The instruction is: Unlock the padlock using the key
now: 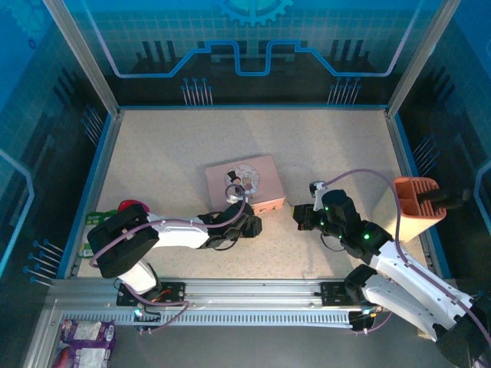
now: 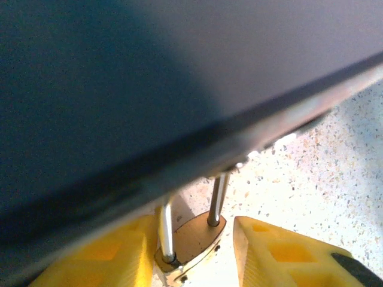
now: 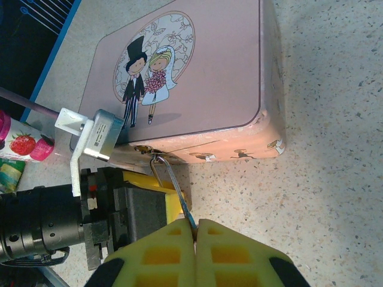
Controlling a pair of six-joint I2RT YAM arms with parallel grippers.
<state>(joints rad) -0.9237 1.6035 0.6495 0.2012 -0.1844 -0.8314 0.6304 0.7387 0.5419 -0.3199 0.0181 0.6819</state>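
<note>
The padlock [image 2: 194, 239], a small brass block, hangs by its silver shackle from the front of the pink tin [image 1: 244, 184]. My left gripper [image 2: 195, 226] is open around it, left finger close against the body and a gap of table showing before the right finger. In the top view the left gripper [image 1: 249, 226] sits at the tin's near edge. My right gripper [image 3: 196, 222] is shut on the key [image 3: 179, 191], a thin silver strip sticking out of the fingertips toward the tin's front [image 3: 239, 152]. The right gripper [image 1: 301, 217] is just right of the tin.
An orange slotted holder [image 1: 418, 207] stands at the right edge of the table. Red and green items [image 1: 130, 208] lie by the left arm, and a strawberry-labelled container [image 3: 21, 143] lies left of the tin. A packet [image 1: 88, 337] lies below the front rail.
</note>
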